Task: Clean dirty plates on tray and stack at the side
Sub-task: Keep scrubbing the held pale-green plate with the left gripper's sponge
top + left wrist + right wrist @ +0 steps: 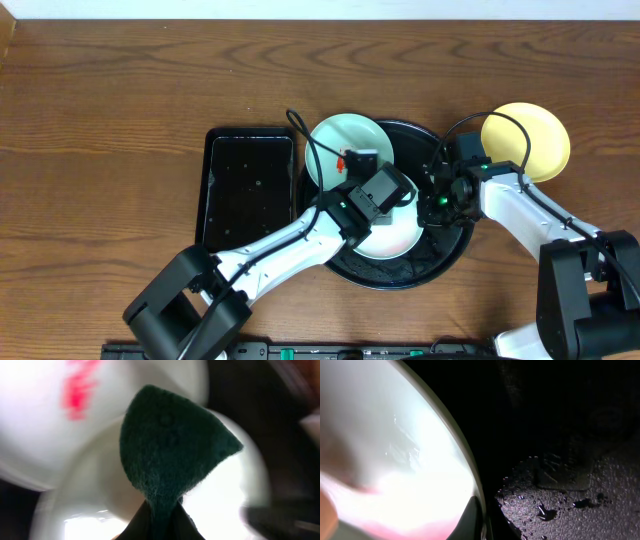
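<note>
The round black tray [455, 245] holds a pale mint plate and a white plate. One plate [340, 145] rests at the tray's upper left and bears a red smear [77, 395]. My left gripper [375, 192] is shut on a dark green sponge [172, 450] just over the other plate [392, 238], which also shows in the left wrist view [230, 495]. My right gripper [433, 200] is shut on that plate's right rim [470, 485]; its fingertips [481, 522] clamp the edge. The yellow plate [528, 140] lies on the table, right of the tray.
A smaller rectangular black tray [250, 190] lies left of the round tray. The round tray's floor [570, 500] is wet with water drops. The table is brown wood [100, 150]. Cables run over both arms.
</note>
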Action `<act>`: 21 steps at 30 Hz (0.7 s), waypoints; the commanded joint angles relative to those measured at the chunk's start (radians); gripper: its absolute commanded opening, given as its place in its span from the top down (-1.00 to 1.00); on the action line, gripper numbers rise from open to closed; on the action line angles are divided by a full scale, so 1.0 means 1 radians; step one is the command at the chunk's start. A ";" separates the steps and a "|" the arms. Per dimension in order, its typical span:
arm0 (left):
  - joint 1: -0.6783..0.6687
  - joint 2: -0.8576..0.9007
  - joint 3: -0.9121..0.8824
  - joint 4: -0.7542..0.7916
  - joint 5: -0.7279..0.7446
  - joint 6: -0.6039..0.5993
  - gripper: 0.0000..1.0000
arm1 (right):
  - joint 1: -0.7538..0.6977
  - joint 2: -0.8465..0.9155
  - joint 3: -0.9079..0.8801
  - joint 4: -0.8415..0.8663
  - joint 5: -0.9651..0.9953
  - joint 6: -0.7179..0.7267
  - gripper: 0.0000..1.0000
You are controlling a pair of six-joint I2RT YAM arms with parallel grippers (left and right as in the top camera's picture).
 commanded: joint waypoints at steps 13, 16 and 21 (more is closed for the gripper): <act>-0.043 0.101 -0.010 -0.023 0.084 -0.071 0.85 | 0.014 0.003 -0.016 -0.012 0.088 -0.014 0.98; -0.030 0.098 -0.010 -0.092 -0.041 -0.026 0.85 | 0.014 0.003 -0.016 -0.012 0.088 -0.014 0.98; 0.019 0.060 -0.006 -0.140 -0.125 0.068 0.85 | 0.014 0.003 -0.016 -0.012 0.089 -0.014 0.98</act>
